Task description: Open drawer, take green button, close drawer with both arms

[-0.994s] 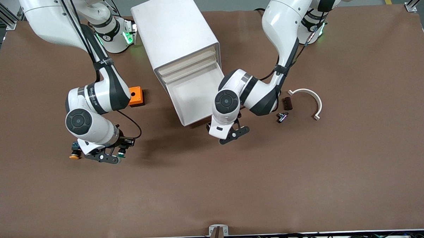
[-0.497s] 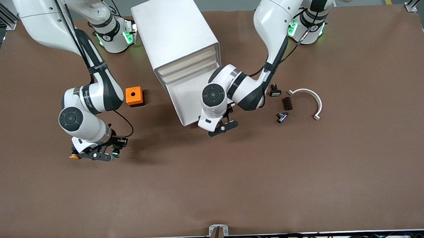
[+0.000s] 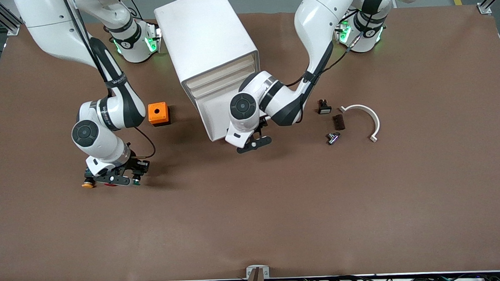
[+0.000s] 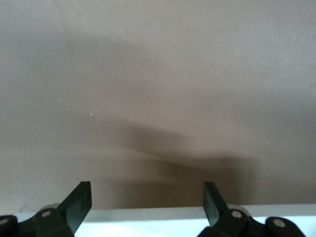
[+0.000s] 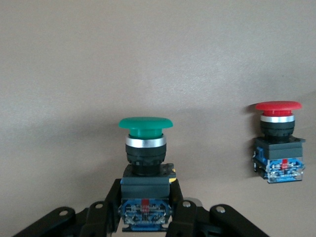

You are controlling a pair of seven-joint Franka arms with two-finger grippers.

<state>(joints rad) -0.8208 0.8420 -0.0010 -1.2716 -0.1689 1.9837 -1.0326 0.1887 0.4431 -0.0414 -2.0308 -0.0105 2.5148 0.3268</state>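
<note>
Two white jointed arms (image 3: pixel 107 116), black joint rings, round black end caps. Thin black cables strapped along links. Green lights at bases. Black grippers: left gripper (image 3: pixel 254 143), right gripper (image 3: pixel 112 180), silver screws at finger pivots.

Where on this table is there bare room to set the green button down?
Bare mat spans everything nearer the front camera than the right gripper holding the green button. It is crowded beside it by the red button and yellow button, and around the open drawer, where the open left gripper hovers.
</note>
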